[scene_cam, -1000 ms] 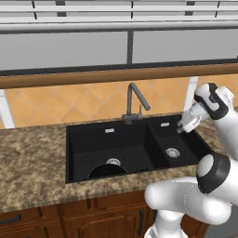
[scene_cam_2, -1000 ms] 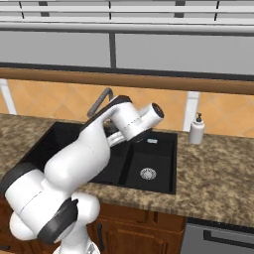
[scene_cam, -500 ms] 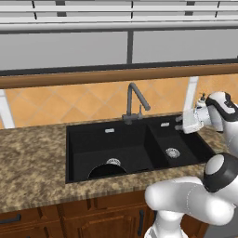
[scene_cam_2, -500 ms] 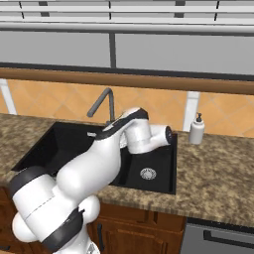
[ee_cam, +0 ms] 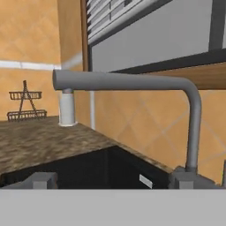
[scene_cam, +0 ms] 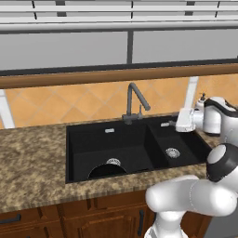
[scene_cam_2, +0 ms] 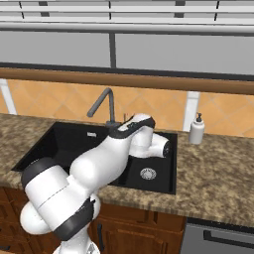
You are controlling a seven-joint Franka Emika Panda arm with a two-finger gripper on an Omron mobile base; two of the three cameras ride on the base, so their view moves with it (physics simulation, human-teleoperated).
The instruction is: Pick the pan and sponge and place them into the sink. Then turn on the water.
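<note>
Black sink [scene_cam: 93, 153] set in granite counter [scene_cam: 32, 167], 2 basins, a silver drain in each. Pan [scene_cam: 108, 171] lies in the large basin at its front edge, partly hidden by the rim. Grey faucet [scene_cam: 135, 102] stands at the sink's back edge, spout over the large basin. Gripper [scene_cam: 173, 123] hovers over the small basin's back edge, near the faucet base; fingers spread. Soap bottle [scene_cam_2: 197, 130] on the counter right of the sink.

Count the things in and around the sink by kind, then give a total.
Basins: 2
Drains: 2
Faucets: 1
Soap dispensers: 1
Pans: 1
Total: 7
</note>
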